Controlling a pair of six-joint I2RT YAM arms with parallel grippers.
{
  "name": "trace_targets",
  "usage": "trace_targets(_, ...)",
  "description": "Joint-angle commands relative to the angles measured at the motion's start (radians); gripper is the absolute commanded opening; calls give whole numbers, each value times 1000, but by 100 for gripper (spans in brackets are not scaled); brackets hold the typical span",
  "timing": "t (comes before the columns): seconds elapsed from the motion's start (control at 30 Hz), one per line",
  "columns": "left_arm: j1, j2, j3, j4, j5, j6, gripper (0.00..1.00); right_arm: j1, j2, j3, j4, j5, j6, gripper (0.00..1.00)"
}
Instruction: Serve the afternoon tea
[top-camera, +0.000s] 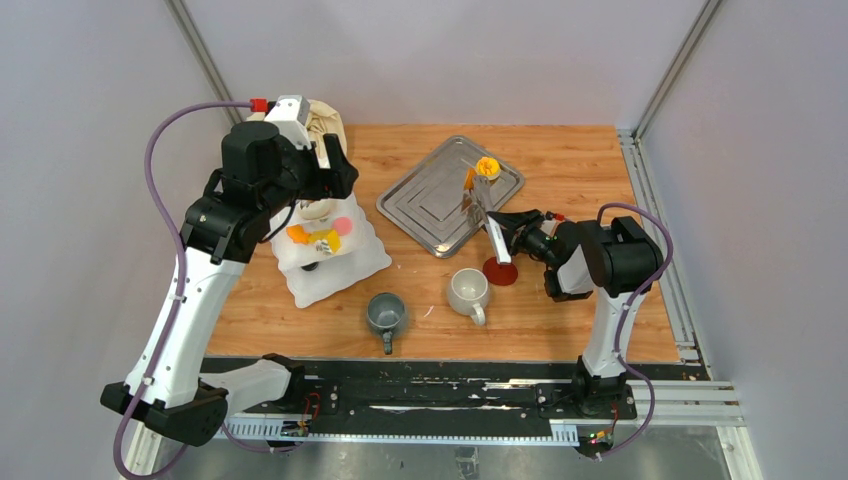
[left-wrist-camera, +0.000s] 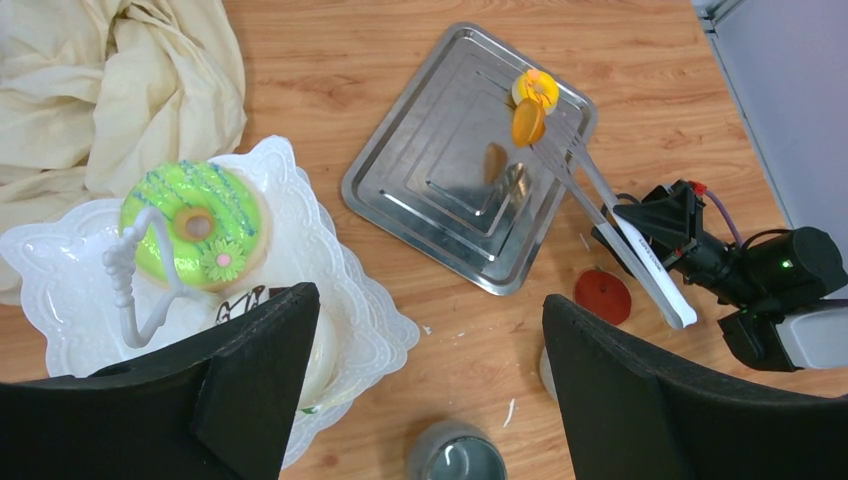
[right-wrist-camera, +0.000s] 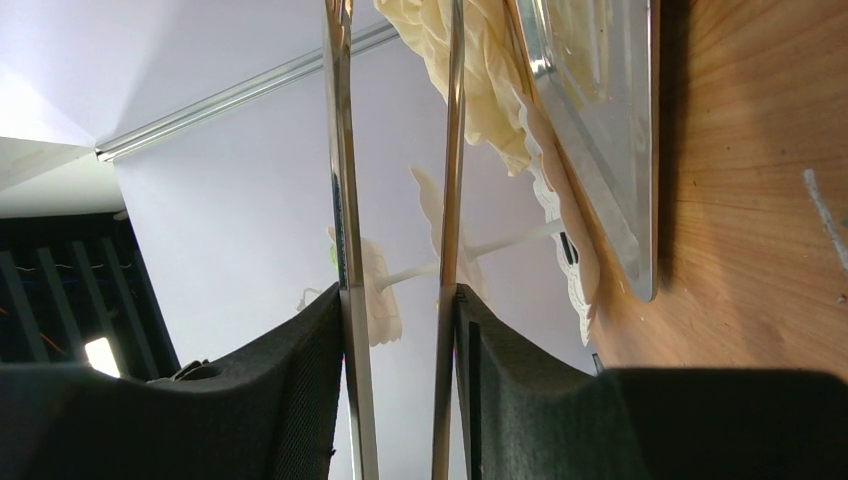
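Right tool (top-camera: 512, 228) grasps long steel tongs (left-wrist-camera: 600, 200), tips at a round orange pastry (left-wrist-camera: 528, 122) at the rectangular steel tray (left-wrist-camera: 440, 210); left tool (left-wrist-camera: 430, 315) hangs released over the white three-tier stand (left-wrist-camera: 290, 180).

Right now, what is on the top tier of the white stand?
A green ring doughnut lies on the white stand's top tier, beside its looped handle. The tier's near part is hidden behind a finger of the left gripper.

A wooden table (top-camera: 570, 150) fills the enclosure, boxed by 3 plain pale-grey walls (top-camera: 440, 55). 2 aluminium posts (top-camera: 205, 60) rise at the back corners, and a metal rail (top-camera: 650, 220) runs along the table's right edge. Light is even.
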Motion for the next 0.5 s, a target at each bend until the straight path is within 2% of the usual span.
trace_targets(0.0,-5,-21,2,6,-10,13,87,-11,-33,-9,43,15,9,41)
trace_targets(0.47,-6,-23,-2,6,-15,13,87,-10,-36,-12,48,13,6,44)
